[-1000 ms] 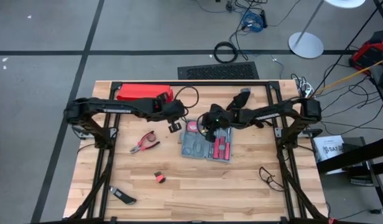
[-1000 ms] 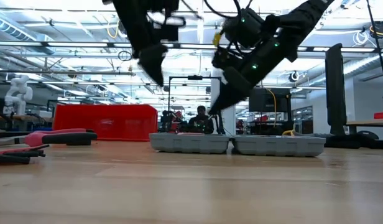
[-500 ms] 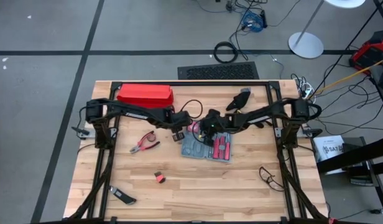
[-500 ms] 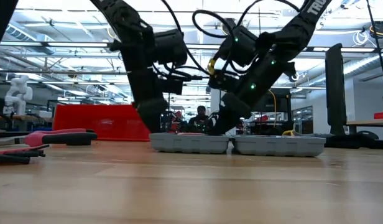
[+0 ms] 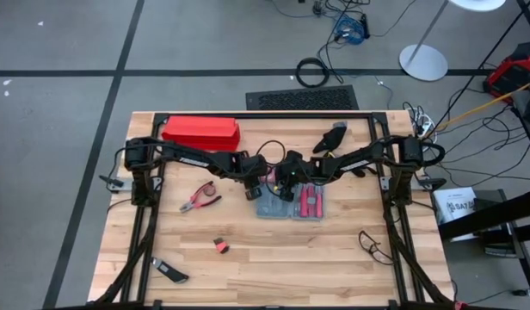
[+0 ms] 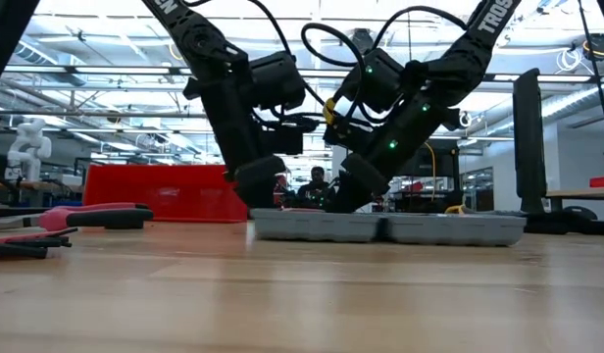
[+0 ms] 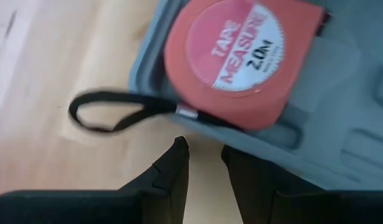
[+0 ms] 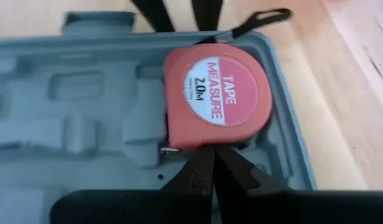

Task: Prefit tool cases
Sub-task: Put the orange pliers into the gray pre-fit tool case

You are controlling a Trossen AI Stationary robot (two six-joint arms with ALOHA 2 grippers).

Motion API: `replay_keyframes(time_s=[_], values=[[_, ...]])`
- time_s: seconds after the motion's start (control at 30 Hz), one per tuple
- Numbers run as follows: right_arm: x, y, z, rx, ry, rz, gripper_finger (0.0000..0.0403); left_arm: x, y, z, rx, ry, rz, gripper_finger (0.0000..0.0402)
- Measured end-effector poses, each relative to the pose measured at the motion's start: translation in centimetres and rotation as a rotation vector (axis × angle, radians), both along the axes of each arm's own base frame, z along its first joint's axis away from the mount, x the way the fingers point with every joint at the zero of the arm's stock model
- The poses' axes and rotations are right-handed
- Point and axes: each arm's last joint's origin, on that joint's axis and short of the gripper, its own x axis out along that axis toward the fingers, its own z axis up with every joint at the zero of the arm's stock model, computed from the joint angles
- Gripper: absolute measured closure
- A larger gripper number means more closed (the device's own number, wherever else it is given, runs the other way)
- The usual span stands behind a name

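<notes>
**Both tools met at the tape measure in the open case**

The case (image 5: pixel 288 205) lay open and flat near the middle of the surface (image 5: pixel 274 267), both halves level with each other. Bare wood stretched wide on the near side of it, with only a small red-and-black piece (image 5: pixel 220 245) and a dark tool (image 5: pixel 169 273) lying off toward the near left corner and a pair of glasses toward the near right. Pliers (image 5: pixel 200 200) with red handles sat to the left of the case, well apart from it, and the red box (image 5: pixel 200 132) stood against the far left edge.

The left tool (image 7: pixel 204 163) hung just outside the rounded corner of the case, fingers (image 7: pixel 170 171) a little apart with nothing between them, the tape's black wrist loop (image 7: pixel 107 112) lying on the wood beside them. The right tool (image 8: pixel 211 163) came in over the grey recesses from the other side, fingers pressed together and their tips right at the edge of the tape measure (image 8: pixel 213 93), gripping nothing that I could see.

The tape sat in the corner recess of the left half. Its round face read "TAPE MEASURE 2.0M" on red and white. Red-handled drivers (image 5: pixel 310 203) filled the right half. Seen from surface height, both arms dipped down to the left end of the case (image 6: pixel 385 227).
</notes>
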Motion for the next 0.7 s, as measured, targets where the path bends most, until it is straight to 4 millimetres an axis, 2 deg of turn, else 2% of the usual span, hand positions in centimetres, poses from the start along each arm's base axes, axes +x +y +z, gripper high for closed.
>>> replay_keyframes(time_s=[0.23,0.37,0.7], values=[[0.0,0.0,0.2,-0.005,-0.006,-0.008,0.0403,0.1,-0.6,0.1,-0.028,0.001,0.004,0.0285],[-0.1,0.4,1.3,0.013,-0.025,0.004,0.0403,-0.6,-0.6,1.0,-0.03,0.034,0.024,0.0285],[-0.9,2.1,4.4,0.002,-0.065,0.042,0.0403,-2.5,-0.9,5.4,0.013,-0.015,0.048,0.0285]])
